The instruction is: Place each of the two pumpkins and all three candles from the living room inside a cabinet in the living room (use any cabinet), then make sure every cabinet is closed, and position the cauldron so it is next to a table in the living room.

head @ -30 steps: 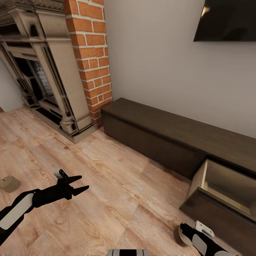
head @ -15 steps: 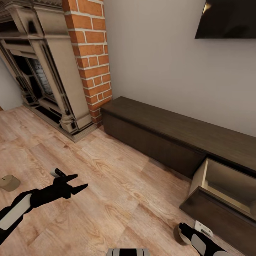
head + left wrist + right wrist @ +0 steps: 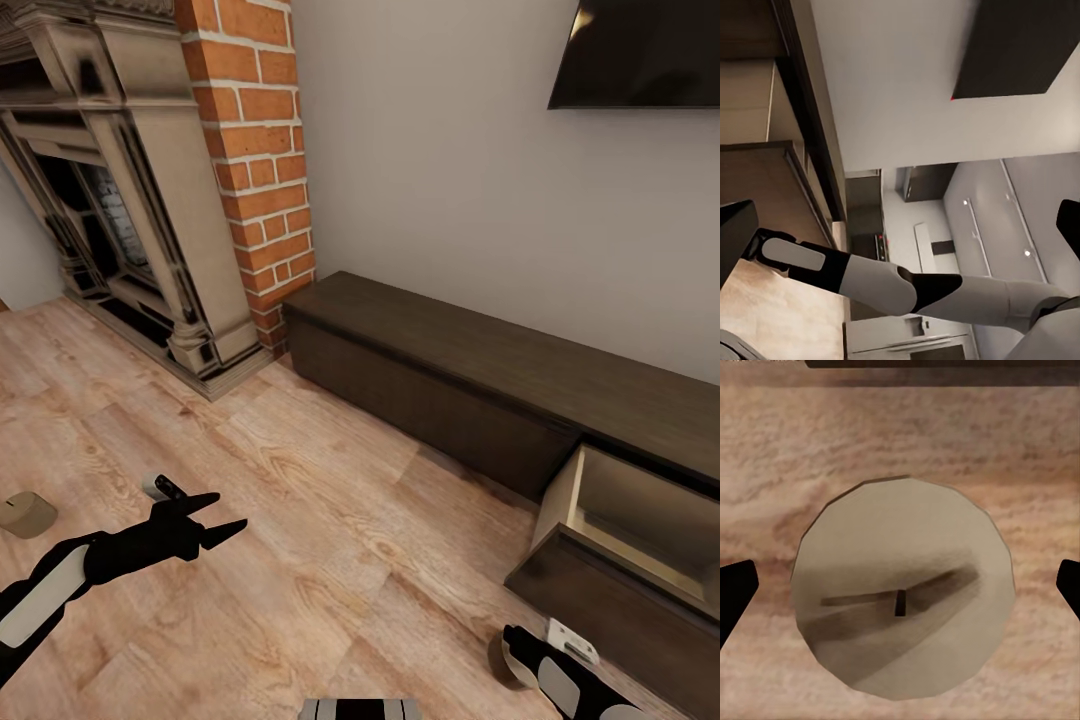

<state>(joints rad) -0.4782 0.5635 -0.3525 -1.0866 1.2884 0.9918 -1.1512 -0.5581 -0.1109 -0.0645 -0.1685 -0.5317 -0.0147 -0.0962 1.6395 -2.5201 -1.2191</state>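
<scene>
**Living room floor: candles awaiting pickup, cabinet drawer open**

- Cabinet (image 3: 470, 390): long low dark-brown unit along the wall. Its section farthest from the brick column stands pulled out, pale interior exposed (image 3: 640, 525). Landmark for all entries below.
- Right gripper (image 3: 900, 585): poised directly above a candle, fingers spread wide, one on each side, not touching it.
- Left gripper (image 3: 205, 515): out over the floor well in front of the cabinet, fingers parted, holding nothing.
- Candle (image 3: 902, 589): on the floor just in front of the open drawer, upright, wick up. Judged light, rigid and smooth-sided; best taken across the round flank, mid-height, with modest squeeze.
- Second candle (image 3: 26, 513): on the floor, well apart from the cabinet, beyond the left gripper.
</scene>
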